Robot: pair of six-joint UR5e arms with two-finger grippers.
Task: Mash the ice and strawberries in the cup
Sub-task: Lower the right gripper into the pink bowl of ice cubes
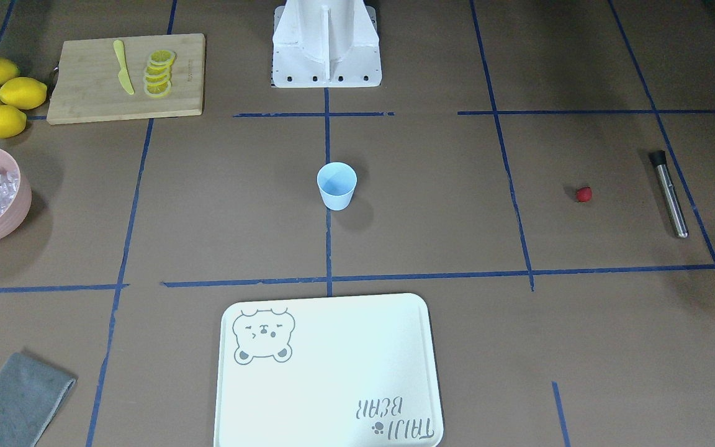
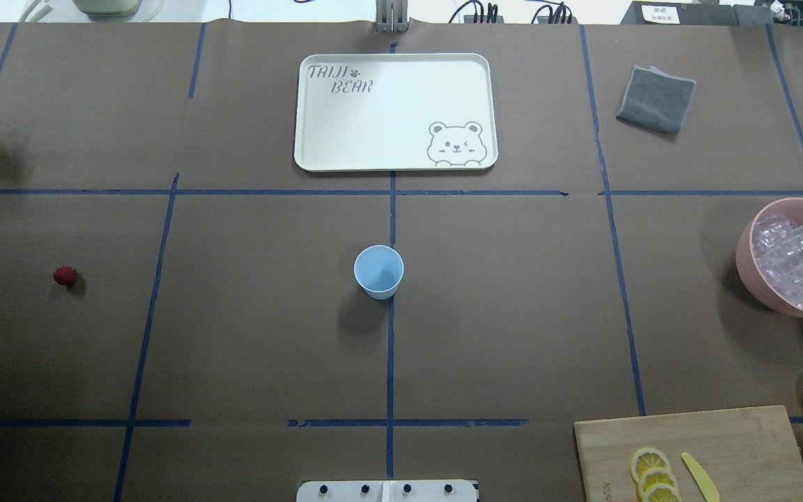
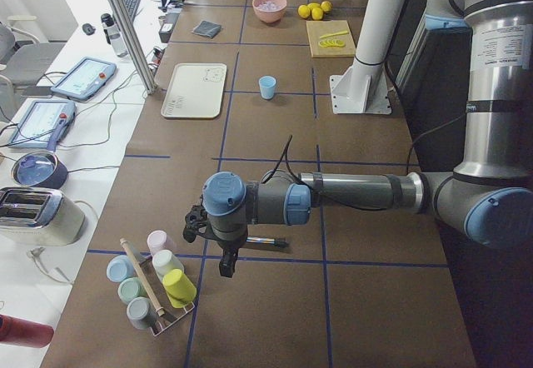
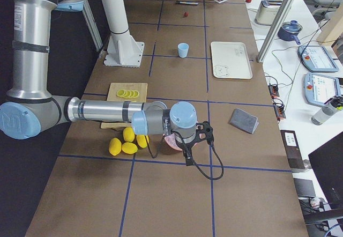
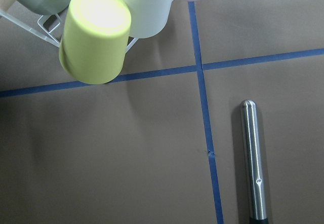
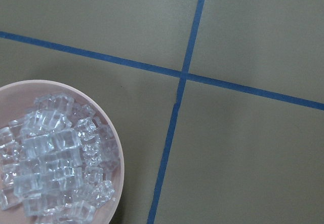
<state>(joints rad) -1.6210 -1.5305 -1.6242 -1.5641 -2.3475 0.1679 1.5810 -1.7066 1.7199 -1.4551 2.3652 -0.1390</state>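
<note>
The pale blue cup stands upright and empty at the table's middle. One small red strawberry lies alone on the left half. The ice is heaped in a pink bowl at the right edge and fills the lower left of the right wrist view. My left gripper hangs over a steel muddler by the cup rack. My right gripper hovers beside the bowl. Both show only in the side views, and both are open.
A white bear tray lies beyond the cup. A cutting board carries lemon slices and a yellow knife, with whole lemons beside it. A grey cloth sits far right. A rack of coloured cups stands at the left end.
</note>
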